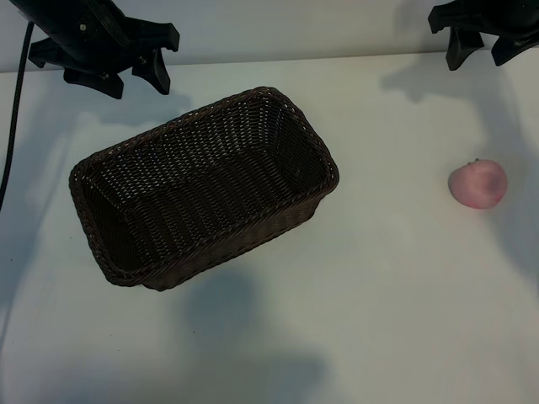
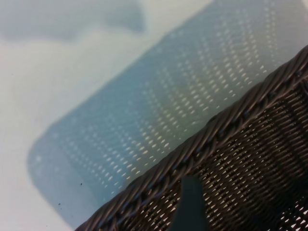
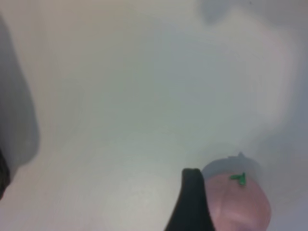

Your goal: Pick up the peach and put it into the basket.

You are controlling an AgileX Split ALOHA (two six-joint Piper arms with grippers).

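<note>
From my remote station: the peach [image 1: 477,184] sits alone on the white counter [image 1: 396,278] at the right edge of the frame, well apart from the basket [image 1: 202,187], which lies at an angle left of centre. My left gripper [image 1: 126,74] hangs at upper left, just beyond the basket's far rim, its jaws released; my right gripper [image 1: 487,44] hangs at upper right, jaws spread, grasping nothing.

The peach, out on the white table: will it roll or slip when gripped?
The small round pale-pink peach would probably roll if nudged, since it lies on the bare white table. Its smooth curved skin may slip between closing fingers. It looks light for its size.
</note>
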